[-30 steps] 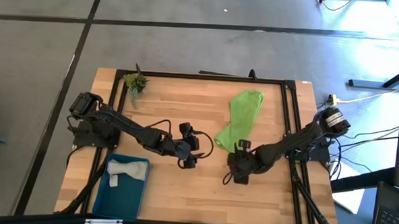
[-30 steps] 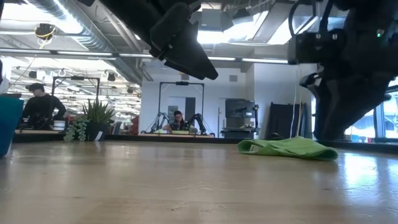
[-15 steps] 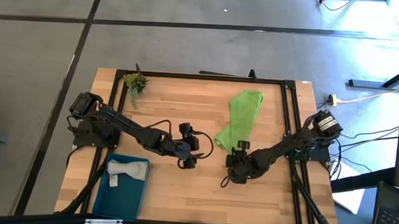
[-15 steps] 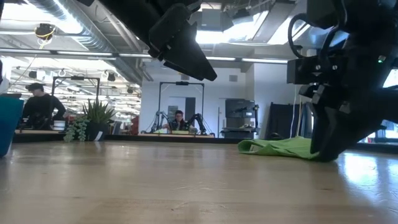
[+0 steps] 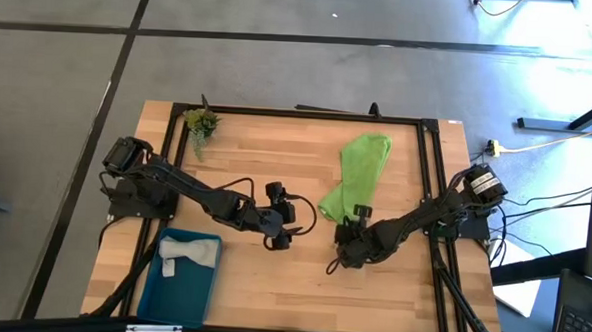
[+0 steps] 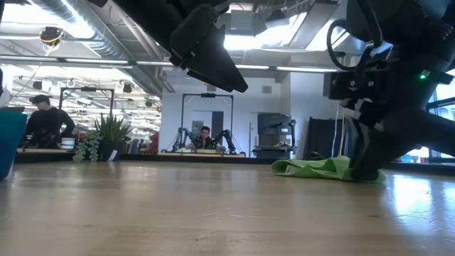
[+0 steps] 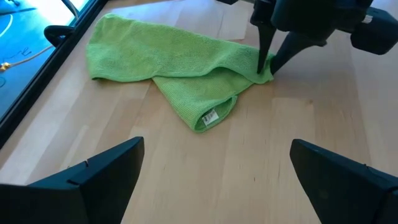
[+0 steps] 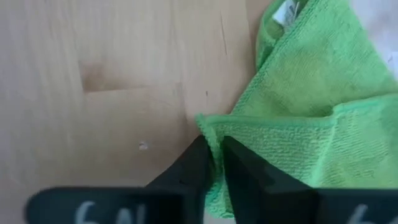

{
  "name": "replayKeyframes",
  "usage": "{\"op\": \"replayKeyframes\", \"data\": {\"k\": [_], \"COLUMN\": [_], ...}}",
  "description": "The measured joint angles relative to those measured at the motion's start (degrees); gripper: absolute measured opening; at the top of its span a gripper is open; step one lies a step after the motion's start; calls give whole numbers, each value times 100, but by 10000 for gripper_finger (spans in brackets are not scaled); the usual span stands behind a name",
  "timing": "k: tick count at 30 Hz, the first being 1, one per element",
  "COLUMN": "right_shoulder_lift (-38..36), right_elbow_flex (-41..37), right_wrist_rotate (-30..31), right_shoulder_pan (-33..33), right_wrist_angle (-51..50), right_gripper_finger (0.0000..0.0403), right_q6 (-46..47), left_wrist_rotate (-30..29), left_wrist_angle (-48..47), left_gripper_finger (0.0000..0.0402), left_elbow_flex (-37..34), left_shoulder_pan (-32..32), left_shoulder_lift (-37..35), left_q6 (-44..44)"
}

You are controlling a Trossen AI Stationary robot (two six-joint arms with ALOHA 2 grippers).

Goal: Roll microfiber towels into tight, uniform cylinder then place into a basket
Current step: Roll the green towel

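Operator: Right tool point(image 8: 214, 163) status?

Technician: Its two dark fingers point(image 7: 266, 45) are down at the table and pinch a folded corner of the bright lime green microfiber towel point(image 5: 356, 176). The right wrist view shows the hem between both fingers. The low view shows the same tool point(image 6: 366, 160) low at the towel's point(image 6: 323, 169) edge.

Operator: Towel position?

Technician: It lies loosely folded on the light wooden table point(image 5: 277, 150), its label end point(image 7: 209, 116) turned out and its long part stretching away from the pinched corner.

Operator: Left tool?

Technician: The left tool point(image 5: 279, 235) hangs beside the green towel, apart from it, with fingers point(image 7: 99, 177) spread wide and nothing between them.

Operator: Other items?

Technician: The shallow rectangular teal-blue plastic basket point(image 5: 177, 301) sits well apart from the green towel, past the left tool, and holds the light grey microfiber towel point(image 5: 186, 251). A small green plant sprig point(image 5: 201, 123) lies farther off.
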Motion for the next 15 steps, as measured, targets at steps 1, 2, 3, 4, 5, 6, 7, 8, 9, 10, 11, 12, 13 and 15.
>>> {"op": "replayKeyframes", "data": {"k": [1, 2, 3, 4, 5, 6, 7, 8, 9, 10, 11, 12, 13, 15], "right_shoulder_lift": [0, -2, -2, -2, -2, -2, -2, -2, -2, -4, -2, -4, -4, -4], "right_elbow_flex": [0, 0, 0, 0, 0, 0, 4, 39, 99, 187, 293, 406, 549, 842], "right_wrist_rotate": [-45, -73, -82, -74, -20, 57, 135, 213, 314, 410, 532, 659, 794, 1009], "right_shoulder_pan": [0, 0, 0, 0, 0, 0, 0, 0, 0, 0, 0, 0, 0, 0], "right_wrist_angle": [0, 2, 2, 0, 2, 1, -26, -147, -324, -526, -743, -988, -1304, -1906], "right_gripper_finger": [46, 33, 18, 11, 8, 9, 8, 7, 6, 5, 5, 5, 5, 4], "right_q6": [76, 116, 135, 148, 156, 172, 207, 238, 262, 283, 343, 421, 504, 685], "left_wrist_rotate": [0, 0, 0, 0, 0, 0, 0, 0, 0, 0, 0, 0, 0, 0], "left_wrist_angle": [0, 1, 0, 0, 0, 2, 2, 6, 22, 51, 86, 121, 146, 182], "left_gripper_finger": [395, 395, 395, 395, 395, 395, 395, 395, 395, 395, 395, 395, 395, 395], "left_elbow_flex": [0, 0, 0, 0, 0, 0, 0, 0, 0, 0, 0, 0, 0, 0], "left_shoulder_pan": [0, 0, 0, 0, 0, 0, 0, 0, 0, 0, 0, -1, 0, -1], "left_shoulder_lift": [0, 0, 0, 0, 0, 0, 0, 0, 0, 0, 0, 0, 0, 0], "left_q6": [1, 0, 1, 2, 1, 0, 0, 2, 0, 1, 2, 2, 2, 13]}}
